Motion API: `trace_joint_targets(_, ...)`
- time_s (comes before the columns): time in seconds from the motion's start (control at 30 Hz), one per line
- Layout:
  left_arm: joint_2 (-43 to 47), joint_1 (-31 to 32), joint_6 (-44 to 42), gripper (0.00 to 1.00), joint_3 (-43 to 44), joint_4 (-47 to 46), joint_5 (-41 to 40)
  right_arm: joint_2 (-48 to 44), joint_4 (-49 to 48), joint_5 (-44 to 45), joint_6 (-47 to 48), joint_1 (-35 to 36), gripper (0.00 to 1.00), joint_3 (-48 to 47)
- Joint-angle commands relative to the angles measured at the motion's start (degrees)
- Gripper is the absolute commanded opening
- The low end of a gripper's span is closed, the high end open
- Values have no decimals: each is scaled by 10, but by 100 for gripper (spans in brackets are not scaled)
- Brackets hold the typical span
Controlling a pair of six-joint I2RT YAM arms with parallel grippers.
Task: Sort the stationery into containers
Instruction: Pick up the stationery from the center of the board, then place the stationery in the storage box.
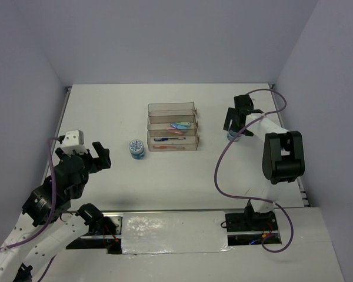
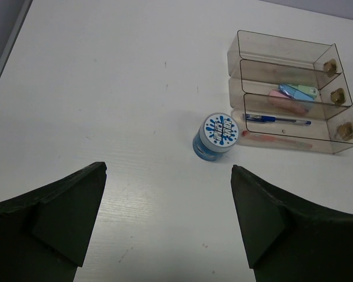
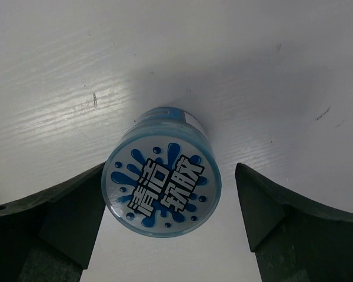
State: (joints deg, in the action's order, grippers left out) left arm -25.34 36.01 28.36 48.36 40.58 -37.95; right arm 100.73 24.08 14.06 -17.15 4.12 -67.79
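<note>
Mostly sorted, I'd say: the pens (image 2: 276, 120) sit in the rack's (image 2: 282, 50) near tray, the coloured sticks (image 2: 291, 97) in the middle one, and the far tray looks empty. Both jars are out on the worktop (image 1: 165, 188). The right end effector (image 3: 169, 173) is wide open, straddling one jar (image 3: 159, 194) right of the rack, not squeezing yet. The left end effector (image 2: 167, 170) is open too, empty, facing the other jar (image 2: 216, 136) just left of the rack.

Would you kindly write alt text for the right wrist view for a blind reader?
A round blue jar with a white, blue-splashed top stands on the white table, framed between the right gripper's two dark fingers, which are open on either side of it.
</note>
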Motion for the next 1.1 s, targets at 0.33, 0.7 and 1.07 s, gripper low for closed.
trace_joint_targets(0.33, -4, -2, -18, 99, -4, -27, 7, -23, -32, -42, 29, 7, 27, -16)
trace_joint_targets(0.7, -8, -2, -18, 99, -3, -27, 5, -40, 31, 9, 59, 173, 19, -193)
trace_joint_targets(1.07, -8, -2, -16, 99, -4, -24, 0, 196, 64, -69, 102, 273, 21, -500)
